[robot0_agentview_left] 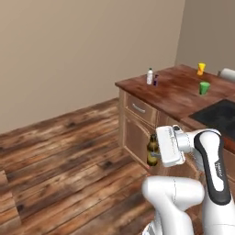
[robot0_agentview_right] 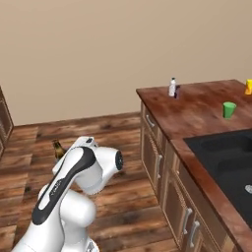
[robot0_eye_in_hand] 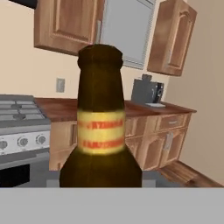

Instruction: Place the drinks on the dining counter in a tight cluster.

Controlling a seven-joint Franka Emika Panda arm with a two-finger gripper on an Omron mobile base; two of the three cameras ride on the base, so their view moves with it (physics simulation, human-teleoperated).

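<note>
Folding back low beside its base, the arm carries the gripper (robot0_agentview_left: pixel 155 153) off the counter's (robot0_agentview_left: pixel 179 94) side, clamped on the amber bottle (robot0_agentview_left: pixel 152 150), upright over the floor. Its yellow neck label bears red bands too blurred to read. The water bottle (robot0_agentview_left: pixel 149 76) and purple bottle (robot0_agentview_left: pixel 156 80) stand together near the counter's corner.

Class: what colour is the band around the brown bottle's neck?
Yellow with red lettering on the amber bottle; hand view.

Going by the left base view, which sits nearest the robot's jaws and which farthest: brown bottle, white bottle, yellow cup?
1. Brown bottle, held in the jaws beside the cabinets.
2. White bottle, near the counter's left corner.
3. Yellow cup, at the counter's far edge.
</note>
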